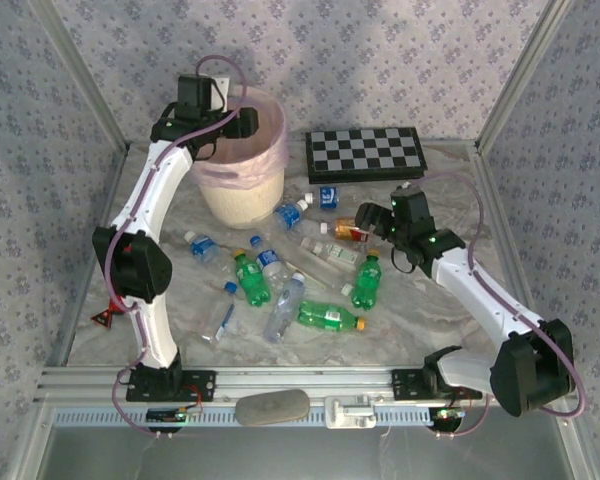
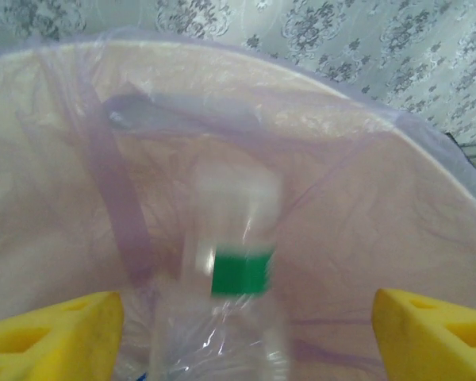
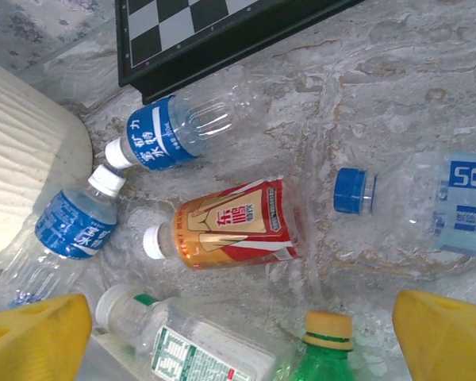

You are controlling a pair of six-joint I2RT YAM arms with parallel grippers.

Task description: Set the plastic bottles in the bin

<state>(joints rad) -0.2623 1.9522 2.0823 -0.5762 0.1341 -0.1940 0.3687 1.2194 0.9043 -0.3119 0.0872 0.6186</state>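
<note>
1. Surroundings: your bench (image 1: 430, 300) carries a chessboard (image 1: 365, 153) at the far side, to the right of the bin (image 1: 238, 200). A grey oblong lump (image 1: 272, 407) lies on the near rail between the arm bases.
2. Bin: it stands upright at the far left of the bench, with a pink liner (image 1: 272, 150) folded over its rim.
3. Bottles (image 1: 290, 275): about a dozen lie on their sides on the bench between the bin and the right arm, crowded, several touching.
4. Left end effector (image 2: 246, 308): it hangs over the bin mouth with its jaws wide apart. A blurred clear bottle with a green band (image 2: 239, 274) shows inside the liner, between the fingers (image 2: 55, 333) and touching neither.
5. Right end effector (image 3: 242, 305): it hovers over the scatter, jaws wide, gripping nothing. The orange bottle (image 3: 234, 230) lies directly below. It is hemmed in by a white-capped clear bottle (image 3: 182, 345), a green bottle (image 3: 325, 349) and two blue-labelled bottles (image 3: 166, 139) toward the bin.
6. Writing: the orange label and the blue labels bear Chinese characters. A blue-capped bottle (image 3: 452, 202) at the right reads "500". The small print cannot be read.
</note>
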